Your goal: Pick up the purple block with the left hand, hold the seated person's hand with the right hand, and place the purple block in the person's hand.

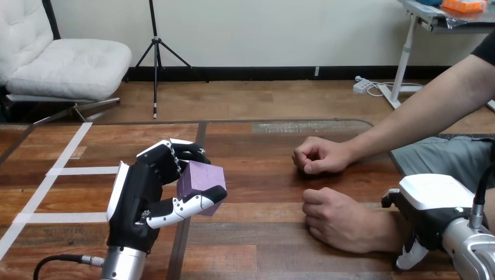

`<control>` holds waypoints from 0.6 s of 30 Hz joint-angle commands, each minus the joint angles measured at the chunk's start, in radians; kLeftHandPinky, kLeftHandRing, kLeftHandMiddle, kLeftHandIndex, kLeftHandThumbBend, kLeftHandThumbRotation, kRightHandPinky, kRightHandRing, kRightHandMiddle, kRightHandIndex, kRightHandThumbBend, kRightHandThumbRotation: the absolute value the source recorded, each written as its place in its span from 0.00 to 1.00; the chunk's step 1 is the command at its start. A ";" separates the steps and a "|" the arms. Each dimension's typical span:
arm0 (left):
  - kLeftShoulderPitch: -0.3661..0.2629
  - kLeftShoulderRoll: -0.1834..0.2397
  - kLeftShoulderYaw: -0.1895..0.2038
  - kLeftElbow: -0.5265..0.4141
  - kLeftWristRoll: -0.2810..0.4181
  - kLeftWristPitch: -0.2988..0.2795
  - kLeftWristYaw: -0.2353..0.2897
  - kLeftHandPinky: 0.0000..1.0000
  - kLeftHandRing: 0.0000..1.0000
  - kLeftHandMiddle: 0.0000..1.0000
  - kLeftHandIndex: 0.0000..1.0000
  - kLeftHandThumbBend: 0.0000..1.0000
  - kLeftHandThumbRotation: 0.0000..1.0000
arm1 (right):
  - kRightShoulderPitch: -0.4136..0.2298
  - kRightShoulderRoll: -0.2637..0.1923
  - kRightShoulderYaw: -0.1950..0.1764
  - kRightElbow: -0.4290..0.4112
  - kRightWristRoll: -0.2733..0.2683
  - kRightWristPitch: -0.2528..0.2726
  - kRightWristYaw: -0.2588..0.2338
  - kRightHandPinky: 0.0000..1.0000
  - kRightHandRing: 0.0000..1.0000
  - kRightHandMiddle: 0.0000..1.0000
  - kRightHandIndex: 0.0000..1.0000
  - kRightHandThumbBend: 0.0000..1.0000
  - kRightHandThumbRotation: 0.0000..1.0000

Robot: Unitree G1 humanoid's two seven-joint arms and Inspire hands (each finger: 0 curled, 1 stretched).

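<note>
I see the purple block [201, 178] as a flat lilac-purple, a little darker along its lower face. The left hand [137, 201] is black with white shells, its fingers [166, 150] banded black and white, on a silver left forearm [124, 265]. The right hand [435, 198] shows a white shell over black, and the right forearm [474, 248] is silver too. The wooden table [262, 175] is reddish-brown planks with streaky grain and darker seams, with white tape strips [67, 153] crossing its left part
</note>
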 commanded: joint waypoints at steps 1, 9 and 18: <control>-0.033 0.004 0.016 -0.049 -0.005 -0.007 -0.004 0.38 0.44 0.51 0.52 0.84 0.11 | -0.061 -0.013 0.000 -0.019 -0.027 0.024 -0.008 0.81 0.83 0.84 0.82 0.84 0.09; -0.034 0.007 0.016 -0.047 0.005 -0.011 0.001 0.38 0.45 0.51 0.52 0.83 0.12 | -0.066 -0.018 0.008 -0.005 -0.041 0.039 0.007 0.82 0.84 0.85 0.83 0.82 0.10; -0.035 0.008 0.017 -0.046 0.006 -0.011 0.001 0.38 0.45 0.51 0.52 0.83 0.12 | -0.071 -0.034 0.017 0.015 -0.040 0.038 0.023 0.81 0.82 0.84 0.83 0.80 0.10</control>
